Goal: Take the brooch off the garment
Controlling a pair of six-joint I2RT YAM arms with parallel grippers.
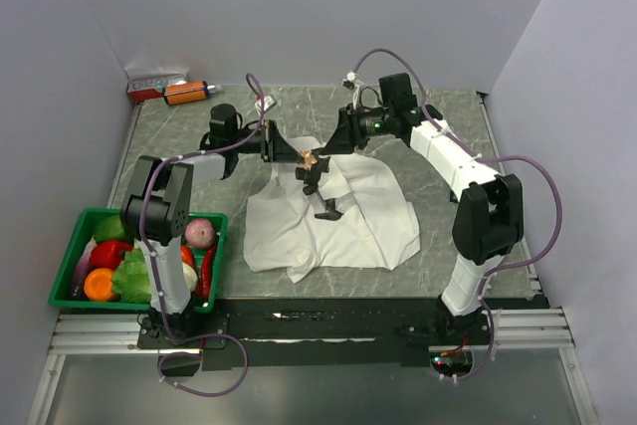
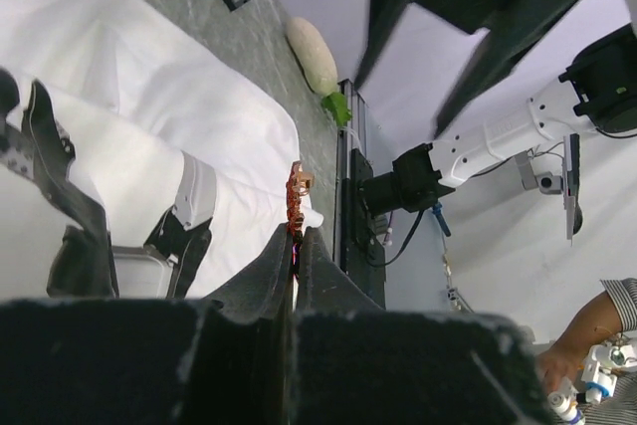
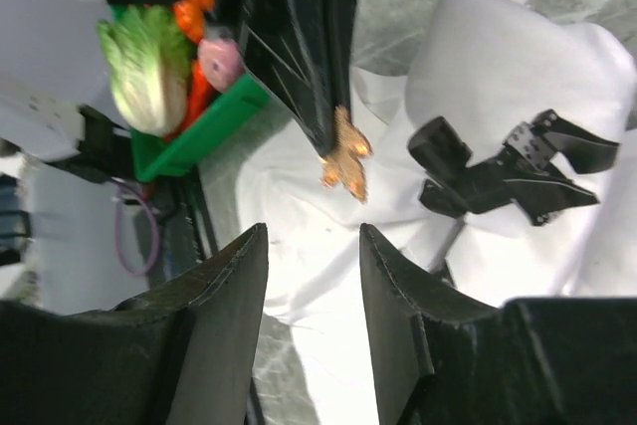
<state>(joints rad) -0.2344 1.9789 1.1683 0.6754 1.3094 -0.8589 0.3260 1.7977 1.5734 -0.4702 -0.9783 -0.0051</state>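
Observation:
The white garment (image 1: 338, 216) with black printed shapes lies crumpled on the grey marbled table; it also shows in the left wrist view (image 2: 149, 136) and the right wrist view (image 3: 498, 67). My left gripper (image 1: 302, 156) is shut on the tiny orange-red brooch (image 1: 311, 159), holding it above the garment's upper edge. The brooch sticks out past the closed fingertips in the left wrist view (image 2: 297, 196) and hangs from them in the right wrist view (image 3: 345, 158). My right gripper (image 1: 328, 146) is open and empty, close beside the brooch on its right, its fingertips (image 3: 254, 246) just short of it.
A green crate (image 1: 75, 256) of toy vegetables and fruit stands at the table's near left. An orange bottle with a black cap (image 1: 189, 93) and a small box (image 1: 154, 84) lie at the far left corner. Walls close in on three sides.

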